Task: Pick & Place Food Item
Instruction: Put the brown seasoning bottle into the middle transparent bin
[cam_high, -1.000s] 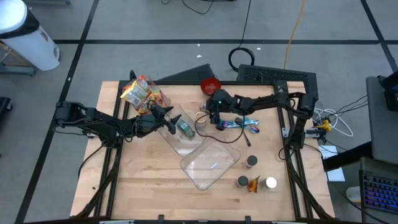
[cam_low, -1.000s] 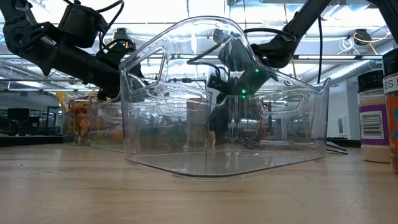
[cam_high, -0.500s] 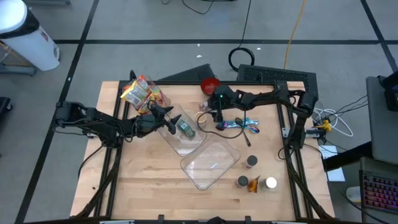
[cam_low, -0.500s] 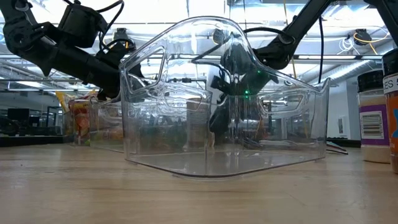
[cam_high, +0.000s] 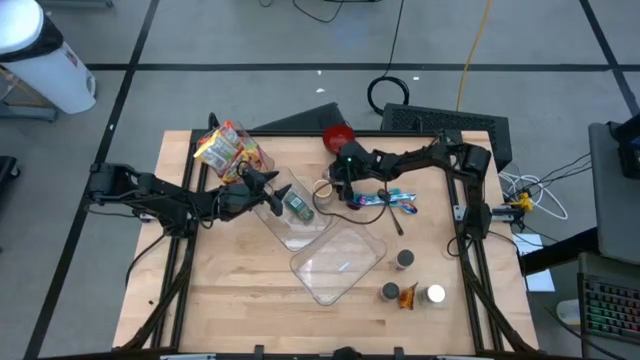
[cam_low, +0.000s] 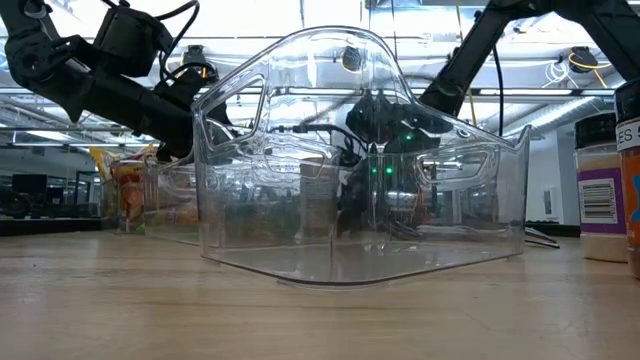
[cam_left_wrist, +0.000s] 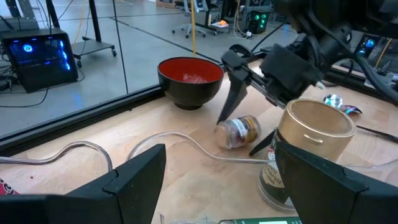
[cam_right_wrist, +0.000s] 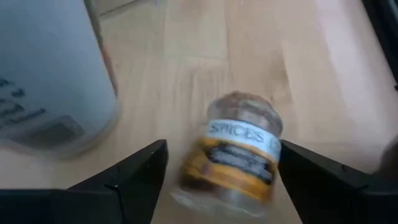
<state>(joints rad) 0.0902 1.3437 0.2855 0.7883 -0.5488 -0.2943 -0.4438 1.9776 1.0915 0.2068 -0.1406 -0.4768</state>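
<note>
The right gripper (cam_left_wrist: 239, 121) hangs low over the table (cam_high: 240, 300) with its two fingers spread wide, and a small spice jar (cam_right_wrist: 233, 152) lies on its side between them. No finger visibly presses the glass, so the jar looks straddled, not clamped. In the left wrist view one dark finger (cam_left_wrist: 231, 102) slants down at the jar's 10 o'clock and the other pokes out at its 4 o'clock. The jar has an orange and dark label and rests on the bare wood. In the high view this gripper sits near the table's centre, toward 12 o'clock. Just beside the jar stands a tall can (cam_left_wrist: 306, 152) with a tan lid, upright. A red bowl (cam_high: 338, 136) sits at about 12 o'clock from the gripper, near the table's far edge, and a few bright wrappers (cam_high: 392, 198) lie at its 3 o'clock.

The left gripper (cam_high: 272, 192) waits at 9 o'clock from the right one, its fingers wide apart and holding nothing, reaching over the rim of a clear plastic container (cam_high: 295, 215). A second clear tray (cam_high: 338, 263) lies at 5 o'clock from that. A bag of colourful snacks (cam_high: 228, 148) rests at 11 o'clock from the left gripper. Three small jars (cam_high: 405, 285) stand near the table's 4 o'clock corner.
</note>
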